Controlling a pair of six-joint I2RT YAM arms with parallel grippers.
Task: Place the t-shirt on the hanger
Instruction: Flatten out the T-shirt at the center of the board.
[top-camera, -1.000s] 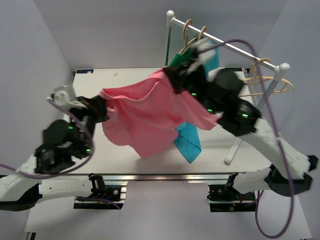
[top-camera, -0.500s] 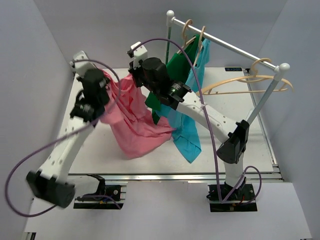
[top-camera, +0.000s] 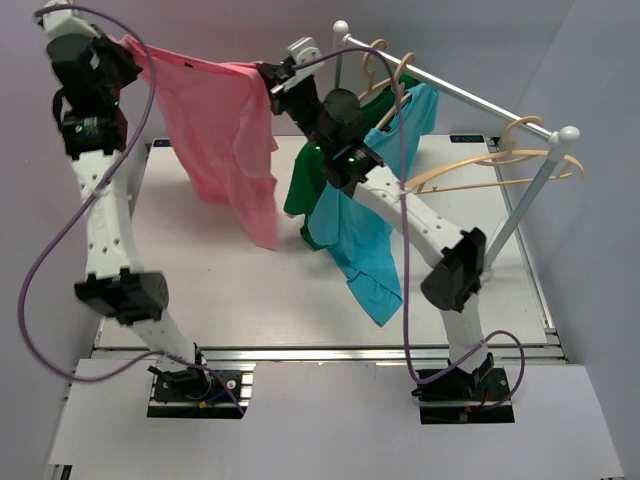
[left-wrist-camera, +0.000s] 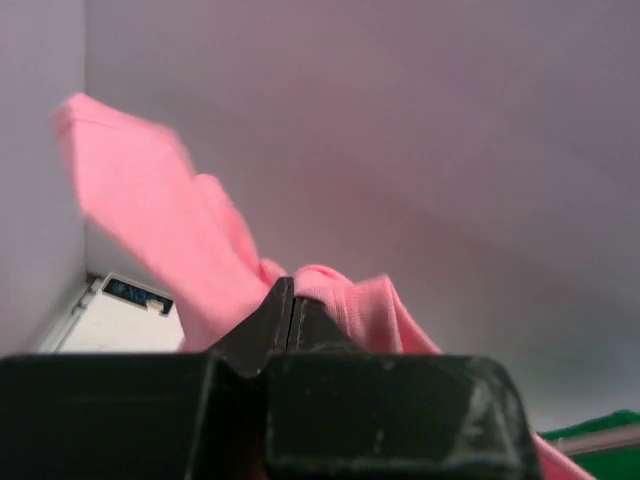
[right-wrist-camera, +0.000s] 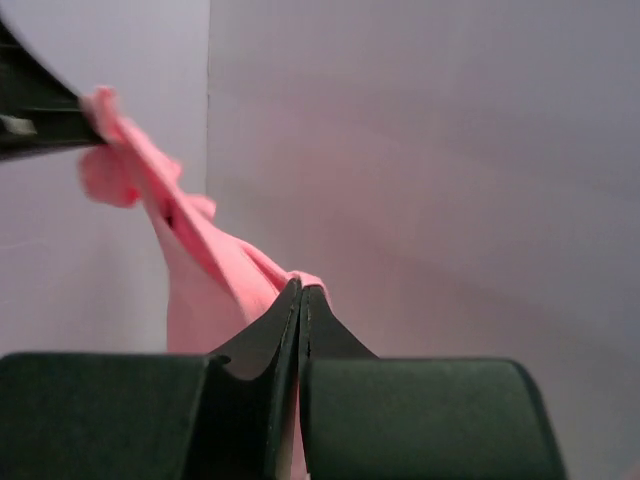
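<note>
Cloth is pinched tight in both my tools: my left gripper (top-camera: 122, 48) clenches one top corner of the pink t-shirt (top-camera: 215, 130) and my right gripper (top-camera: 272, 78) clenches the other. Half a second ago it sagged in a bunch over the table (top-camera: 200, 290); now my arms are spread, so it hangs as a stretched sheet at the back left. The empty hanger (top-camera: 500, 165) hangs on the rail (top-camera: 450, 90) well to the right, past the green shirt (top-camera: 305, 185) and blue shirt (top-camera: 370, 235), so I judge threading has not begun.
</note>
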